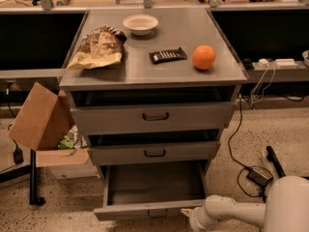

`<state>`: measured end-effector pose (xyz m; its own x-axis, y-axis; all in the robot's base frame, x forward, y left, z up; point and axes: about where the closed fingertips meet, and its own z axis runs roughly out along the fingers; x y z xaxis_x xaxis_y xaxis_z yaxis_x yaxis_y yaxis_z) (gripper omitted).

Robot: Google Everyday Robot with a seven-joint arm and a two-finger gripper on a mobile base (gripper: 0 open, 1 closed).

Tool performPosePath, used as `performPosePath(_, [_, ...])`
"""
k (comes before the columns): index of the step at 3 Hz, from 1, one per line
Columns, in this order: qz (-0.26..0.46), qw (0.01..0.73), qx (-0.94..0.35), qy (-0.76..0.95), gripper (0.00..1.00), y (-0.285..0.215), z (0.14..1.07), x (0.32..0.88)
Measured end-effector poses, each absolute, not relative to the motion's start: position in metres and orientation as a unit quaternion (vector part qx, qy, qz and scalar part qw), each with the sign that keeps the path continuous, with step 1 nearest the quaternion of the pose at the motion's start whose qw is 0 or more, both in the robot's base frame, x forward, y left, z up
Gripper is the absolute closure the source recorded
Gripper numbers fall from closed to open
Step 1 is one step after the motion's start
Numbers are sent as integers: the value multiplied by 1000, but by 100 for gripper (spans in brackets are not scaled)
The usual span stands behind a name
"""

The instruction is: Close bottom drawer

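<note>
The bottom drawer (pixel 149 210) of the grey cabinet is pulled far out, its long shallow tray empty, its slim front near the lower edge of the view with a small dark handle. The mid-width drawer (pixel 154 152) and the tallest top drawer (pixel 154 116) above it stand slightly out. My white arm reaches in from the lower right. The gripper (pixel 189 216) is at the right end of the bottom drawer's front, mostly cut off by the frame edge.
On the cabinet top (pixel 159 74) lie a chip bag (pixel 99 47), a white bowl (pixel 140 23), a dark snack bar (pixel 167 55) and an orange (pixel 203 57). A cardboard box (pixel 41 117) stands at the left. Cables and a power adapter (pixel 259 176) lie on the floor at the right.
</note>
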<state>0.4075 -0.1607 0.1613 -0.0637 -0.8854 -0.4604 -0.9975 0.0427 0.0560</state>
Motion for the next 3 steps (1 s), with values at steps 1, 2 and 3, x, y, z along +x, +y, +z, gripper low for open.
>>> performPosePath(1, [176, 170, -663, 708, 18, -164, 166, 412])
performPosePath(2, [159, 188, -660, 709, 41, -169, 171, 426])
performPosePath(3, [147, 195, -656, 714, 65, -173, 170, 440])
